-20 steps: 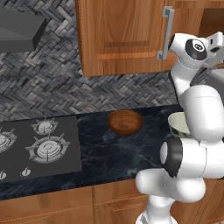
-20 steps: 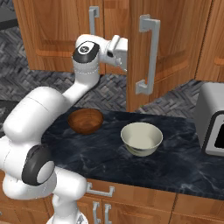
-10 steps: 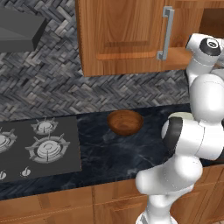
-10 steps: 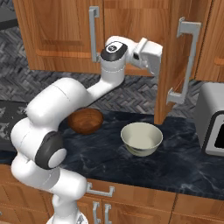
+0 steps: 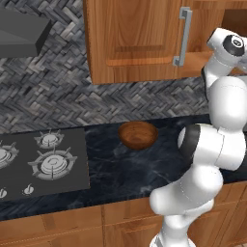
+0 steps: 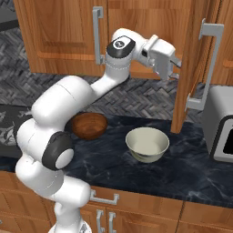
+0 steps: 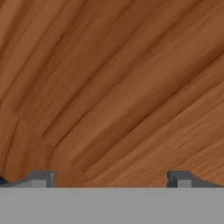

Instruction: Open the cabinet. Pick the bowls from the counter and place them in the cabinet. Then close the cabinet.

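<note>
The cabinet's [image 6: 63,32] right door [image 6: 189,77] stands swung out, edge-on in the right base view, its bar handle [image 6: 203,68] on the outer side. My gripper [image 6: 176,69] is open just inside that door, close to its inner face. In the hand view the fingertips [image 7: 43,178] stand wide apart against brown wood, with nothing between them. The left door [image 5: 135,38] is shut. On the counter [image 6: 191,168] sit the bowls: a reddish-brown wooden bowl [image 6: 89,126] [image 5: 138,134] and a cream bowl [image 6: 147,144], both well below the gripper.
A grey appliance [image 6: 220,124] stands on the counter at the far right, just beyond the open door. A gas hob [image 5: 41,161] lies at the left with a hood [image 5: 21,34] above it. Lower drawers [image 6: 136,207] run under the counter.
The right cabinet door has swung from about half open to wide open, and my hand has travelled right with it. The bowls have not moved.
</note>
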